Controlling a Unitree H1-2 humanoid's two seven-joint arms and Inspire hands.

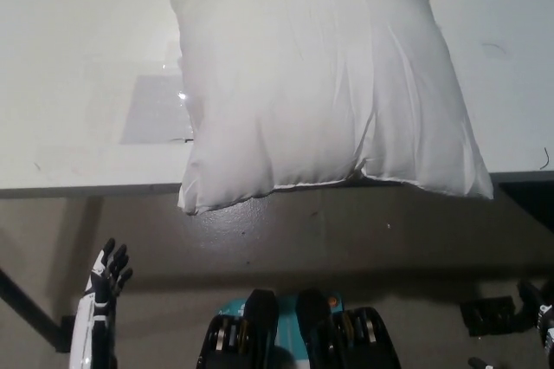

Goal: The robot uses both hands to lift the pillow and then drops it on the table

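A big white pillow (pixel 320 83) lies on the white table (pixel 78 57), its near corners hanging over the table's front edge. My white left hand (pixel 102 300) is at the lower left, in front of the table edge and well apart from the pillow, fingers spread and holding nothing. Only a sliver of my black right hand (pixel 540 304) shows at the right border; a couple of its fingers can be made out.
A flat clear plastic sheet (pixel 156 109) lies on the table just left of the pillow. A dark table leg (pixel 26 308) slants past my left hand. A black bracket sits on the floor at the lower right.
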